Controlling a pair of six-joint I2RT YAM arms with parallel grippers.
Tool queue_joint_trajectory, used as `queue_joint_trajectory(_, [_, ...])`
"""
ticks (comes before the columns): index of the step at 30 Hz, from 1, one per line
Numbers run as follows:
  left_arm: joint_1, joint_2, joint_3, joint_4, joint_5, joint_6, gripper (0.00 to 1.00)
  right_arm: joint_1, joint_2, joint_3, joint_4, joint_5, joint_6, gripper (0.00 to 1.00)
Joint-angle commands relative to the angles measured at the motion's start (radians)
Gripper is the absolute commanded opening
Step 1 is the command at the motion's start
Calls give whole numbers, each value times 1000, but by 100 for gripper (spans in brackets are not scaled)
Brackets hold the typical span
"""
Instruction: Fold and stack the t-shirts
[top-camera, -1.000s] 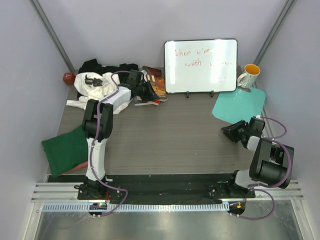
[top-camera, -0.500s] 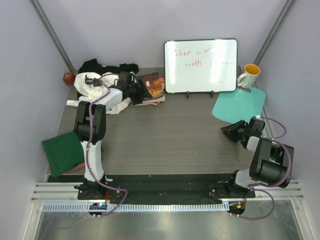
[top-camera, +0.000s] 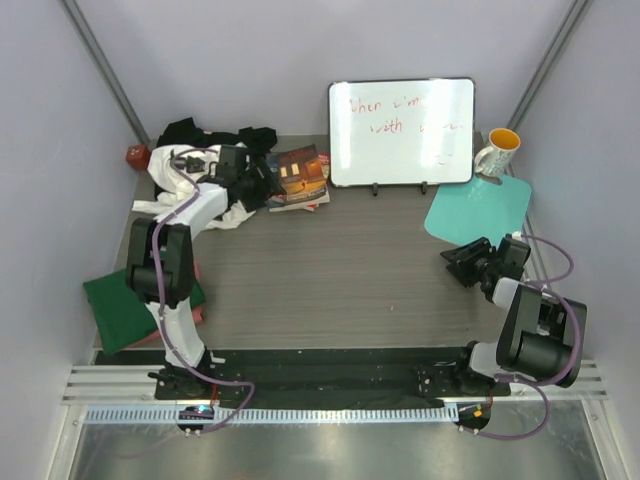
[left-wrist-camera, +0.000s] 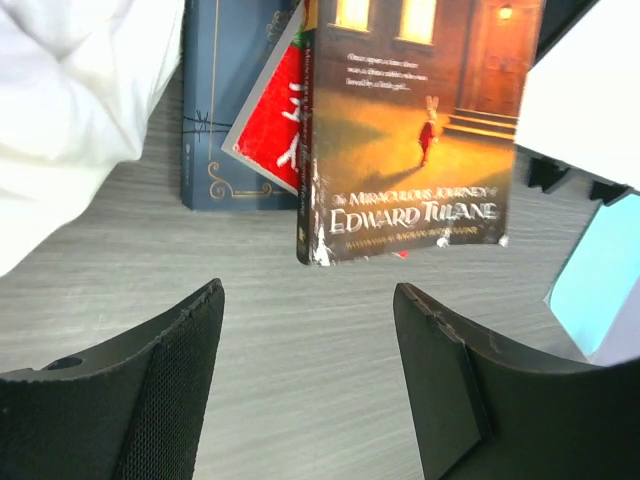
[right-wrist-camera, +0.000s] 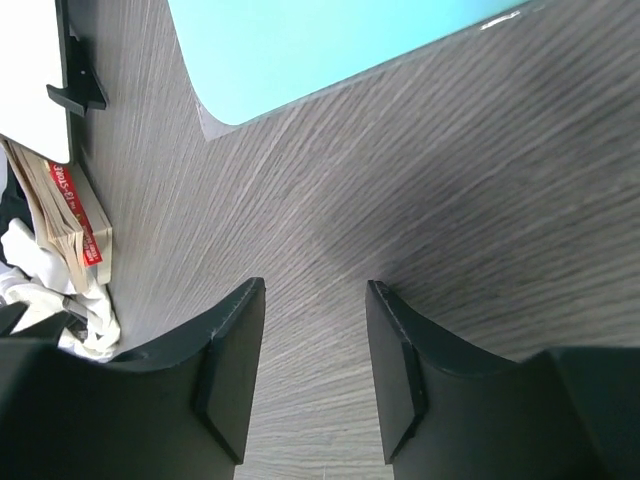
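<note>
Wide-open, empty left pincer (left-wrist-camera: 308, 300) over grey grained worktop (left-wrist-camera: 300, 400). Soft, crumpled white t-shirt (left-wrist-camera: 70, 100) ahead-left of it, glossy flat books (left-wrist-camera: 410, 130) just ahead. Moderately open, empty right pincer (right-wrist-camera: 315, 292), with smooth round-cornered teal mat (right-wrist-camera: 330, 45) ahead.

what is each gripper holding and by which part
Nothing. The left gripper is open and empty in front of the books; the right gripper is open and empty too.

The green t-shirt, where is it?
In the top view, the green t-shirt lies at the table's near-left edge, just left of the left arm.
</note>
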Motion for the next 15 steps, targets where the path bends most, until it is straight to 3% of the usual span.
queue_joint_trajectory(1, [2,-127,-39,4,-53,6,69,-1,-72,-4,-34,15,2,53])
queue_joint_trajectory(9, [-15,-328,-246,66,31,-14,70,8,-258,-28,-83,28,26,55])
queue_joint_trajectory(15, [-136,-315,-347,139,66,-12,70,49,-238,-32,-48,8,49,54])
